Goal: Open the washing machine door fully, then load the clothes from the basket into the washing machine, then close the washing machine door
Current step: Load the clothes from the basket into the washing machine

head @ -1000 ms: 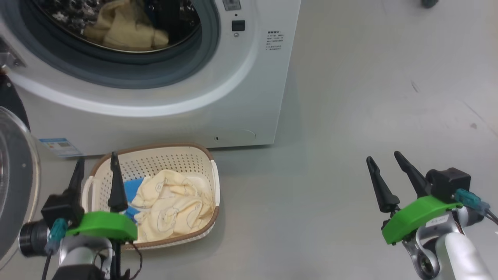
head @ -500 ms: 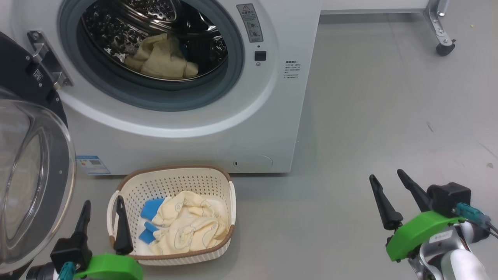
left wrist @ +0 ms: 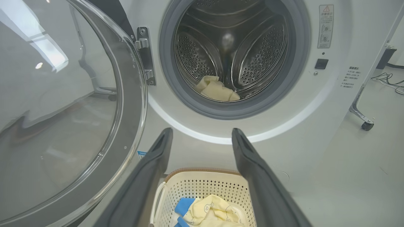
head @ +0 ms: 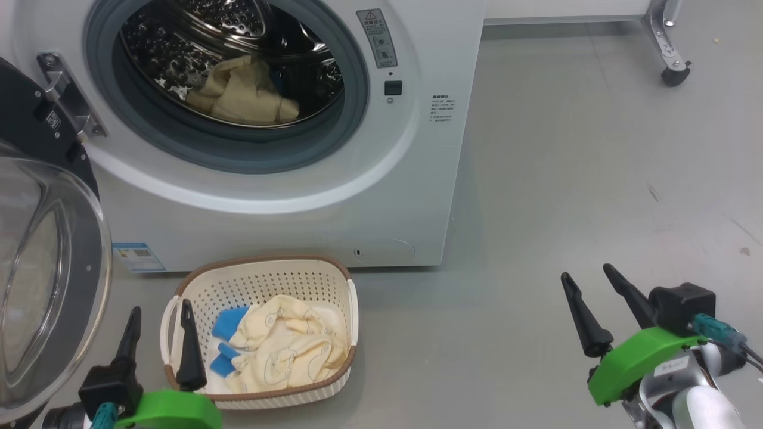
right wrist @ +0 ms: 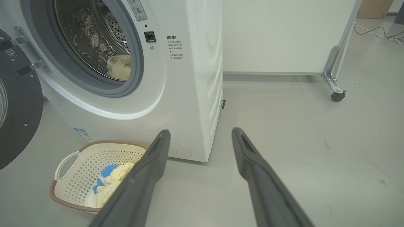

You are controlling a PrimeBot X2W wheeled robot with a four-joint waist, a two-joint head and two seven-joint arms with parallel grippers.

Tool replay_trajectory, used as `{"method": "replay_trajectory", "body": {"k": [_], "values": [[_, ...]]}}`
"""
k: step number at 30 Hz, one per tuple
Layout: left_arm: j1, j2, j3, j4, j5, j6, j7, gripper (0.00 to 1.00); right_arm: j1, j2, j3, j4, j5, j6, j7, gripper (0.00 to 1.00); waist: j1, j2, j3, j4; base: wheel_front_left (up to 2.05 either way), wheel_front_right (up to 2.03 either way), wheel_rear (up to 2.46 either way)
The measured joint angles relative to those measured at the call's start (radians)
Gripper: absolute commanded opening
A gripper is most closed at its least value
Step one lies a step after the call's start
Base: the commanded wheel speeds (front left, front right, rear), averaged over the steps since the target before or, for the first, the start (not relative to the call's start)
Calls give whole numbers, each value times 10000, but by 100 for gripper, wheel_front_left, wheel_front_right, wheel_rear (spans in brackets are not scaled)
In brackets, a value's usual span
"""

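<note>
At far left the washing machine door (head: 56, 268) stands swung wide open. Just right of it the left gripper (head: 161, 306) hovers with its 2 fingers spread apart and nothing between them, 1 finger over the left edge of the basket (head: 262, 261). That basket sits on the floor (head: 566, 149) just in front of the washing machine (head: 334, 202) and holds the clothes (head: 286, 345), crumpled in 1 loose heap. They look light, limp and likely to drag each other along, so a pinch on the raised fold at the heap's top seems best; the basket itself may slide. Inside the drum (head: 179, 59) 1 cream garment (head: 244, 98) already lies. At far right the right gripper (head: 586, 271) hangs over bare floor, parted and empty.
</note>
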Motion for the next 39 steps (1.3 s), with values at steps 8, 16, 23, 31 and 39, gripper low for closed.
{"method": "replay_trajectory", "body": {"k": [8, 16, 23, 31, 39], "values": [[5, -31, -21, 23, -230, 12, 13, 100, -4, 0, 52, -15, 0, 0, 0, 100, 0, 0, 104, 4, 0, 0, 0], [-299, -42, -249, 495, -228, -82, 63, 100, -41, 0, 176, -113, 12, 0, -4, 100, 0, 0, 455, -53, 0, 0, 0], [-1581, -61, -627, 1662, -336, -901, 520, 100, -607, -2, 307, -173, 123, 0, -123, 100, 0, 0, 1321, -168, 0, 0, 0], [-4178, -253, -1187, 4435, -545, -2121, 1252, 100, -1732, -4, 713, -169, 278, 0, -422, 100, 1, 0, 2923, -325, 0, 0, 0], [-6442, -359, -1413, 7488, -826, -3177, 2169, 100, -2698, -10, 988, -178, 385, 0, -821, 100, 3, -1, 4699, -649, 0, 0, 0]]}}
